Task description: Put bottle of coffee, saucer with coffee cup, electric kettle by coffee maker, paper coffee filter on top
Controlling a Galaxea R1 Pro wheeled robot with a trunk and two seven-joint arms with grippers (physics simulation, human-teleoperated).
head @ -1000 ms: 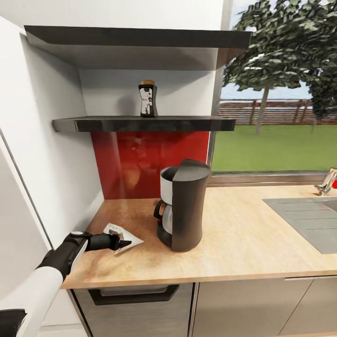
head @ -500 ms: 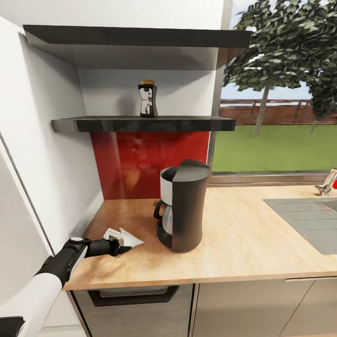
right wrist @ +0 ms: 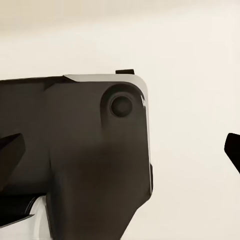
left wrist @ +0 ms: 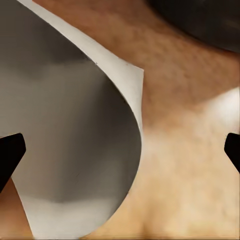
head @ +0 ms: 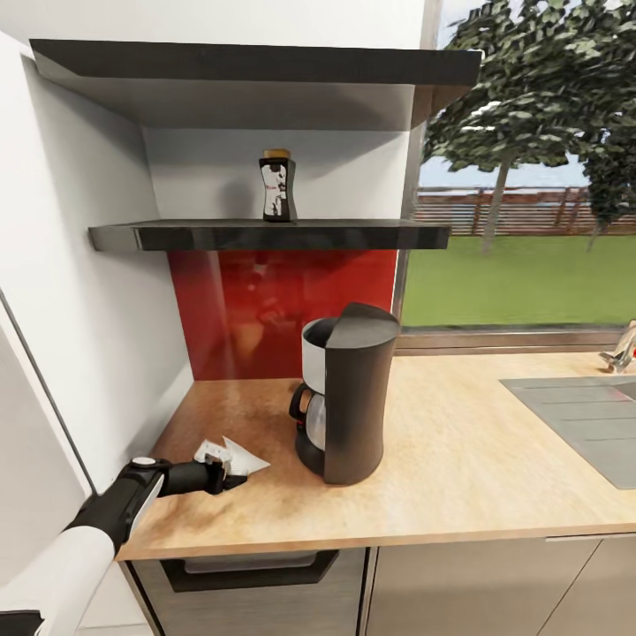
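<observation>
Head view, lower left of the frame: the left arm reaches in over the front edge of the wooden countertop (head: 459,459), white sleeve then black wrist, ending at the left gripper (head: 228,478). Its tip meets the paper coffee filter (head: 237,452), a small white folded piece lying on the counter just left of the coffee maker (head: 346,393). From this angle the fingers are too small to separate, so whether they pinch the paper or only touch it is hard to say. In the left wrist view the two dark fingertips (left wrist: 10,155) sit at opposite edges of the frame, well apart, with the curled grey-white filter (left wrist: 70,135) spread between them, against the near finger and short of the far one; the jaws look wide open around it rather than closed on it. The dark base of the coffee maker (left wrist: 200,20) shows at the upper right of that view.

Moving right in the head view, the coffee maker stands upright mid-counter before the red backsplash (head: 265,309). Above it, upper centre, the bottle of coffee (head: 277,185) stands on the dark kitchen shelf (head: 265,234). At the right edge lies the grey sink (head: 583,415), below the window.

In the right wrist view the right gripper (right wrist: 122,150) has its fingertips at the frame's far edges, spread apart, holding nothing.
</observation>
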